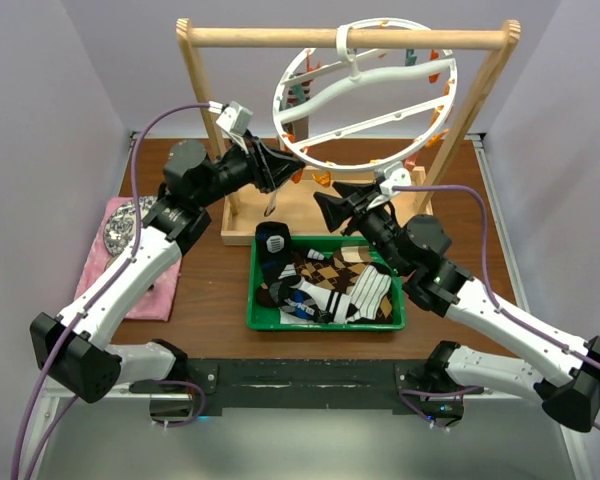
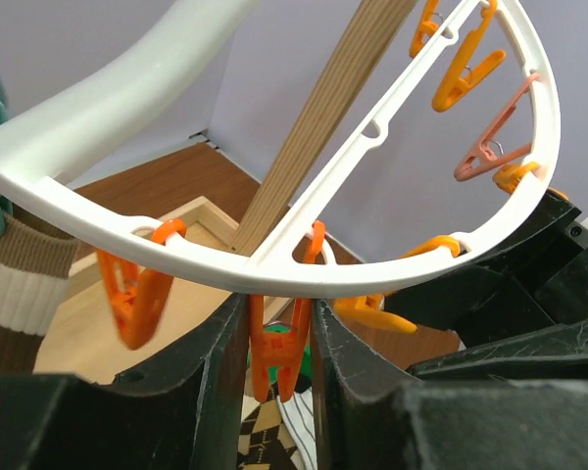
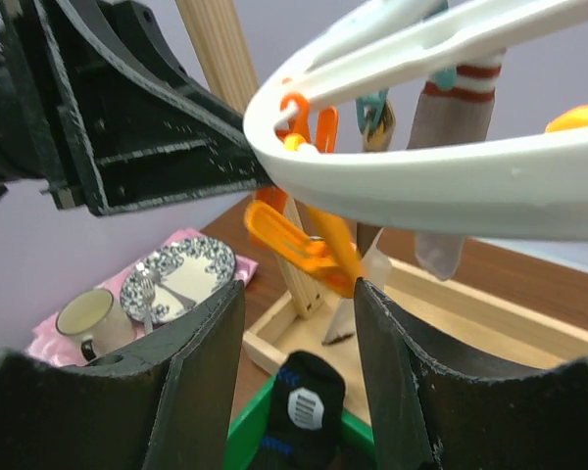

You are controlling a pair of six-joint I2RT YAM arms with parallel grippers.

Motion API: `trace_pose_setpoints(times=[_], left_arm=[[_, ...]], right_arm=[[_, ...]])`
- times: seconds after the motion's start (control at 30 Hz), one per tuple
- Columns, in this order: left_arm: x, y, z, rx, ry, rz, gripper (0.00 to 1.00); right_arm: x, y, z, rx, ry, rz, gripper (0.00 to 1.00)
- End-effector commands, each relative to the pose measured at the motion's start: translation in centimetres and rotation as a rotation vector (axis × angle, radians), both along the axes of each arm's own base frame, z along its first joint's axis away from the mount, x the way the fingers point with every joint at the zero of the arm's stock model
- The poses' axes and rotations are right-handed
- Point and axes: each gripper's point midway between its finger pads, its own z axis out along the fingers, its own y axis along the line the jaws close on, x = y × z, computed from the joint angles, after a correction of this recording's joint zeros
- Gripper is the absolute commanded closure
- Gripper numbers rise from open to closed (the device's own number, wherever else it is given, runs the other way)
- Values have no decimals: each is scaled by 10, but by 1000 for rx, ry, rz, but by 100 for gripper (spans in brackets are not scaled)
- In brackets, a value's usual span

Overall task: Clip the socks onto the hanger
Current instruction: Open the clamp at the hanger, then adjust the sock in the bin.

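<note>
The white ring hanger (image 1: 330, 95) hangs by its hook from the wooden bar, with orange and teal pegs round its rim (image 2: 304, 274). My left gripper (image 1: 280, 165) reaches the ring's lower left edge and is shut on an orange peg (image 2: 279, 343), one finger on each side of it. My right gripper (image 1: 330, 205) sits just under the ring (image 3: 451, 186), open (image 3: 296, 294); another orange peg (image 3: 309, 245) touches its right fingertip. Several patterned socks (image 1: 330, 285) lie in a green tray (image 1: 325, 325). A black sock (image 3: 304, 406) sticks up at the tray's far left corner. A striped sock (image 2: 10, 284) hangs from the ring.
The light wooden frame (image 1: 350, 38) carries the hanger, and its base (image 1: 300, 210) lies just behind the tray. A pink cloth (image 1: 130, 270) at the left holds a patterned plate (image 1: 125, 225) and a cup (image 3: 88, 318). Grey walls close in both sides.
</note>
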Motion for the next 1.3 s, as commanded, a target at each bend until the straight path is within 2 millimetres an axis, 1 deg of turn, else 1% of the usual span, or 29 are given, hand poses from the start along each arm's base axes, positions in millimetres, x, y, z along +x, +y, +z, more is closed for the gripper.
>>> trace_pose_setpoints(times=[0.0, 0.03, 0.1, 0.2, 0.33, 0.37, 0.4, 0.53, 0.67, 0.73, 0.77, 0.9, 0.93, 0.97, 1.0, 1.03, 1.1, 1.13, 1.23, 1.27], left_arm=[[12, 16, 16, 46, -83, 125, 100], [13, 16, 17, 45, -85, 130, 100], [15, 17, 20, 45, -93, 139, 100], [14, 19, 27, 38, -110, 150, 100], [15, 22, 38, 30, -132, 167, 100], [15, 23, 40, 27, -135, 170, 100], [15, 23, 41, 27, -136, 173, 100], [17, 25, 45, 29, -151, 187, 100], [20, 30, 54, 37, -179, 222, 100], [21, 33, 57, 45, -195, 237, 100], [21, 35, 59, 47, -196, 248, 100], [24, 42, 63, 78, -227, 300, 100], [25, 43, 64, 96, -240, 313, 100], [27, 45, 65, 106, -232, 337, 100], [27, 45, 69, 112, -246, 344, 100], [26, 46, 65, 146, -249, 351, 100], [26, 46, 63, 156, -246, 358, 100], [26, 46, 60, 159, -240, 359, 100], [26, 43, 52, 158, -213, 350, 100], [25, 41, 50, 154, -207, 338, 100]], right_arm=[[-8, -10, -21, -24, 59, -5, 48], [-10, -12, -21, -23, 62, -3, 48], [-13, -7, -20, -29, 68, 28, 48], [-19, 0, -26, -76, 84, 78, 48], [-20, -2, -38, -127, 108, 77, 48], [-21, -4, -39, -129, 109, 75, 48], [-21, -6, -43, -139, 118, 70, 48], [-23, -8, -48, -155, 131, 69, 47], [-22, -6, -53, -165, 146, 71, 47], [-22, -2, -51, -152, 147, 86, 47], [-22, 0, -47, -139, 142, 92, 47], [-24, 18, -37, -80, 146, 160, 48], [-23, 24, -42, -92, 158, 169, 49], [-22, 25, -39, -94, 159, 169, 49], [-21, 25, -46, -128, 171, 167, 49], [-18, 26, -52, -153, 186, 161, 49], [-18, 25, -51, -167, 192, 152, 48], [-19, 24, -46, -152, 181, 153, 48], [-21, 28, -22, -77, 133, 158, 48], [-19, 32, -5, -34, 110, 143, 48]])
